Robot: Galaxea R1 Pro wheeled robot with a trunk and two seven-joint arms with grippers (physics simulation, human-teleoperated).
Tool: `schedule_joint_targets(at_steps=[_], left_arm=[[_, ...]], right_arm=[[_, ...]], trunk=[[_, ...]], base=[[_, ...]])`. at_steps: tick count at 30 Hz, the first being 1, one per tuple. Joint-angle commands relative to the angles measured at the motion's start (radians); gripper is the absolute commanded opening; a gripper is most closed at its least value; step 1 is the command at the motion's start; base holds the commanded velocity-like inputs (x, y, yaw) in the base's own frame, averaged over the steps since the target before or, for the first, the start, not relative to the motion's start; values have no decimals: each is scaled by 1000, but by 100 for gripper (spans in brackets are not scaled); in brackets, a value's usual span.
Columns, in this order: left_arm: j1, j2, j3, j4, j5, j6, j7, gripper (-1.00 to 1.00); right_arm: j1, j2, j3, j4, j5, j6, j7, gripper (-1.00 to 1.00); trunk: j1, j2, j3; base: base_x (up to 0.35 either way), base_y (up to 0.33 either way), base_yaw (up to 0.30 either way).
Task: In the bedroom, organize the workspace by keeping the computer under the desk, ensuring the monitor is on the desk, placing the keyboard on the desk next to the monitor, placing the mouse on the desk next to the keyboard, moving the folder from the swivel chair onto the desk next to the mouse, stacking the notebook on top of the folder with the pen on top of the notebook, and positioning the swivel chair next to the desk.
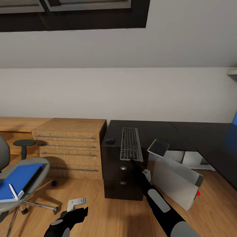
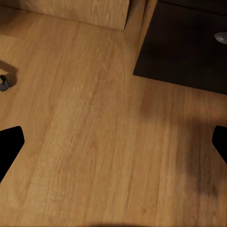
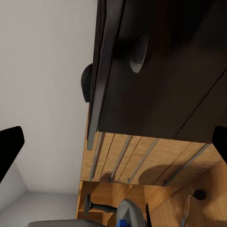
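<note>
Keyboard point(image 1: 131, 144) and mouse point(image 1: 110, 140) lie on the desk point(image 1: 184, 131); the folder point(image 1: 18, 181) waits on the chair point(image 1: 33, 184) beside it. Both grippers, left point(image 1: 74, 215) and right point(image 1: 134, 162), hang released, empty.

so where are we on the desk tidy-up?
Done: keyboard and mouse lie on the desk. In hand: right gripper open at the keyboard's near edge, holding nothing. Left: folder on the swivel chair; computer leans by the desk.

Both arms are matte black with rounded grey panels, the right arm point(image 1: 158, 200) and the left arm point(image 1: 67, 222) alike in build.
</note>
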Motion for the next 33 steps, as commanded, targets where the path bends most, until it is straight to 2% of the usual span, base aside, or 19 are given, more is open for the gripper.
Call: schedule_joint_targets(at_steps=[1,7,18,33], left_arm=[[-1,0,-1,-1,11,3,9,100],[-1,-1,-1,-1,11,2,9,100],[-1,-1,-3,-1,9,3,9,100],[-1,-1,-4,-1,9,3,8,100]], right_arm=[[-1,0,3,1,-11,0,4,100],[-1,0,-1,1,-11,-1,4,100],[-1,-3,-6,2,-12,-2,4,100],[-1,-5,-8,2,-14,-25,4,100]], trunk=[[0,0,-1],[0,0,-1],[0,0,-1],[0,0,-1]], base=[[13,13,0],[3,176,0],[2,26,0],[146,15,0]])
